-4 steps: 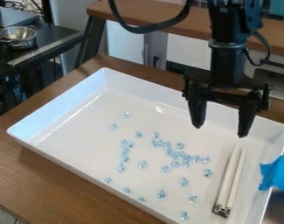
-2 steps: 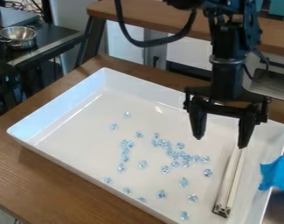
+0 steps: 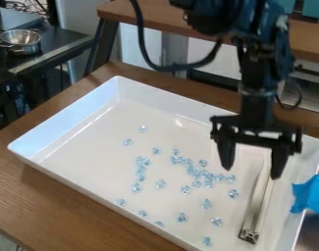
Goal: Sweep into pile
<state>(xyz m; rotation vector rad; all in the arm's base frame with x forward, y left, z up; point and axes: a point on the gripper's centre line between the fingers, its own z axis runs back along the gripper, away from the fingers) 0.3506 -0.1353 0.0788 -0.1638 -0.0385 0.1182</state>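
Brown wood makes up the table (image 3: 30,196), which carries a broad white tray (image 3: 69,185) across the middle of the view. The black arm (image 3: 258,73) enters from one o'clock, and its gripper (image 3: 252,173) hangs toward four o'clock with the jaws spread and released, one tip in front of the upper part of a slim pale bar (image 3: 256,208), lying in the tray between four and five. A metal bowl (image 3: 20,40) sits at ten o'clock, blue tape (image 3: 309,195) at four. Smallest, clear bluish beads (image 3: 198,174) lie loosely scattered in the tray, thickest toward five.
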